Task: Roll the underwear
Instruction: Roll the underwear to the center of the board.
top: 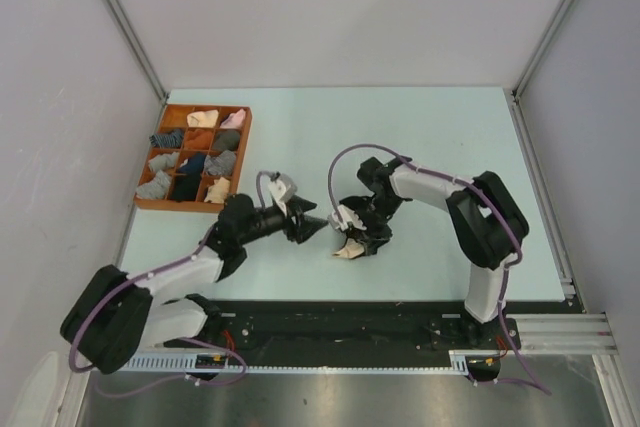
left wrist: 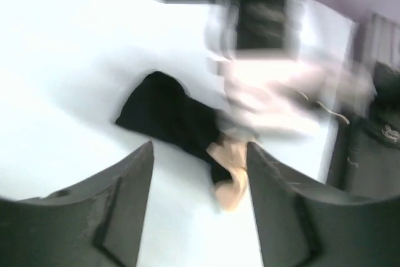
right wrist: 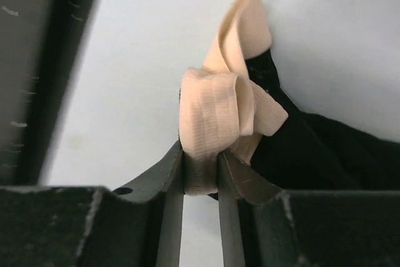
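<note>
Two dark fingers of the right gripper [right wrist: 201, 168] are pressed together on the cream-beige elastic edge of the black soft fabric underwear [right wrist: 312, 148], and the band bunches into a loop just above them. The garment's black part lies on the pale blue-green tabletop [top: 430, 137], near its front middle. The left gripper [left wrist: 200, 148] stands spread and empty, pointing at the garment from just beside it. Well apart, at the left rear, sits an orange-brown wooden compartment tray [top: 180, 206] of small rolled bundles [top: 221, 162].
</note>
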